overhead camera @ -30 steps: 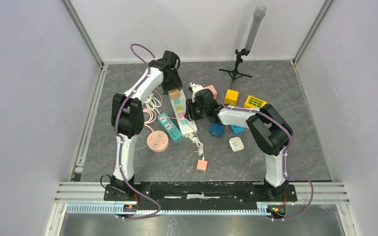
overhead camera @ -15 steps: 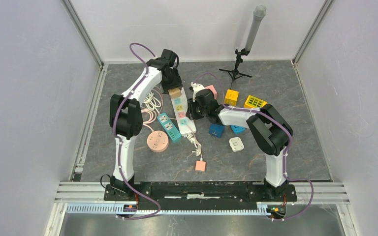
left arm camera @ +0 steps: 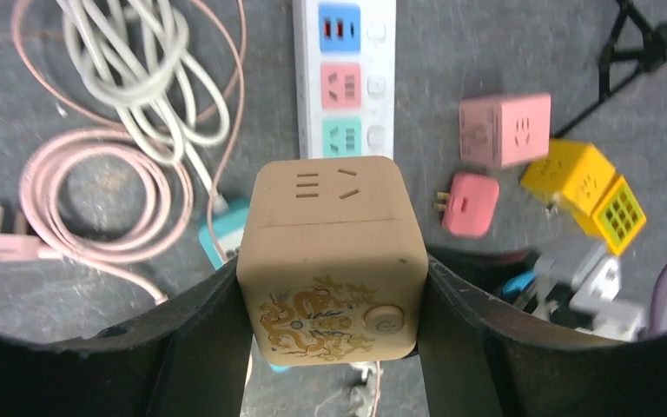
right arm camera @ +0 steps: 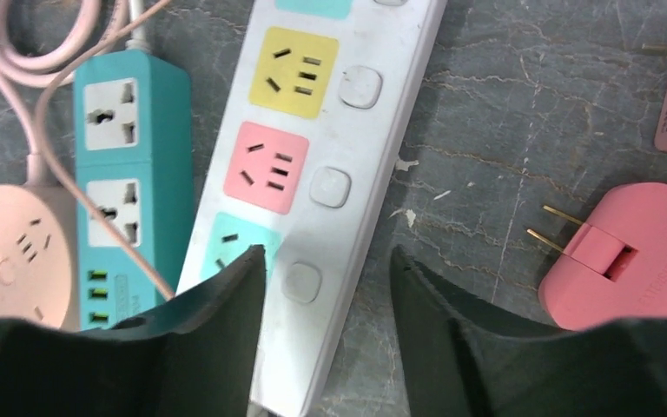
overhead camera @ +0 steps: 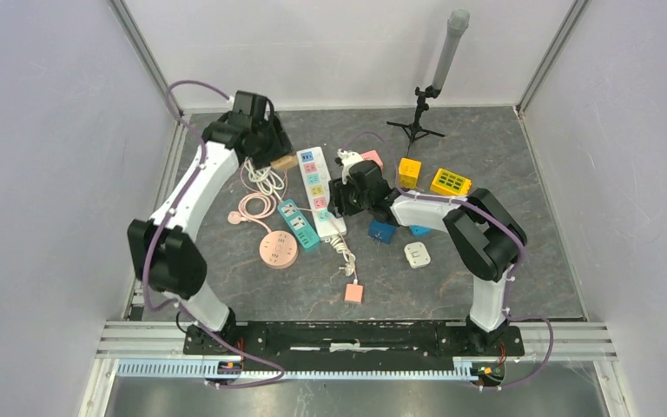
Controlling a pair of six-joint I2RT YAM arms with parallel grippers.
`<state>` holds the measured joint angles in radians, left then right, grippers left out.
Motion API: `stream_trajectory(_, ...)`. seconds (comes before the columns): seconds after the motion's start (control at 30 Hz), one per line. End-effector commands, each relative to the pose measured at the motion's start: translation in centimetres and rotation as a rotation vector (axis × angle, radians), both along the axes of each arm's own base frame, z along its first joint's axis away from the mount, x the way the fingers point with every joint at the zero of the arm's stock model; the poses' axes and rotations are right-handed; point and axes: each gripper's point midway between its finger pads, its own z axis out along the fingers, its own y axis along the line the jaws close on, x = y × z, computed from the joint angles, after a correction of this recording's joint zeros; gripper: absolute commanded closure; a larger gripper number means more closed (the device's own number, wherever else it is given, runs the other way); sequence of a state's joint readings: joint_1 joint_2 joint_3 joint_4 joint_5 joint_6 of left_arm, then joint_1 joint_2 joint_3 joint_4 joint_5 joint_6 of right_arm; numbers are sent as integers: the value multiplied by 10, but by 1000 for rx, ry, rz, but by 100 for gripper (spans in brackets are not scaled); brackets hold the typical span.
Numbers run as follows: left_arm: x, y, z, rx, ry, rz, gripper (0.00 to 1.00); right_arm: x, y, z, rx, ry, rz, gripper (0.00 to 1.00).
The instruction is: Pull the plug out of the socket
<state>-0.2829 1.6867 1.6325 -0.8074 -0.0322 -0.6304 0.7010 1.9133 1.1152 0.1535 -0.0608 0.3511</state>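
Grey table [overhead camera: 521,261], walled on three sides, lies barest at 6 o'clock. Left gripper [left arm camera: 332,269] pinches the tan cube plug [left arm camera: 330,217], off the white power strip [overhead camera: 321,187], at its 9 o'clock; its wrist view alone shows the dragon print [left arm camera: 313,314]. Right gripper [right arm camera: 326,261] hangs over the strip's near end, jaws spread.

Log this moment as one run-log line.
left gripper: shut on tan cube plug with dragon print | right gripper: open over white multi-socket power strip | status: plug off strip
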Motion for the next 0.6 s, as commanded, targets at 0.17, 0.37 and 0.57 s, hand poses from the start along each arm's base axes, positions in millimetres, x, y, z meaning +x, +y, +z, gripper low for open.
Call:
stream_trajectory(0.17, -106, -36, -10, -234, 36, -236, 64, 24, -14, 147, 188, -243, 4, 34)
stream_trajectory(0.37, -181, -67, -46, -330, 162, -396, 61, 4, -51, 149, 216, -232, -73, 32)
stream_trajectory(0.57, -219, -78, -89, -358, 258, -390, 60, -21, -71, 154, 225, -242, -90, 31)
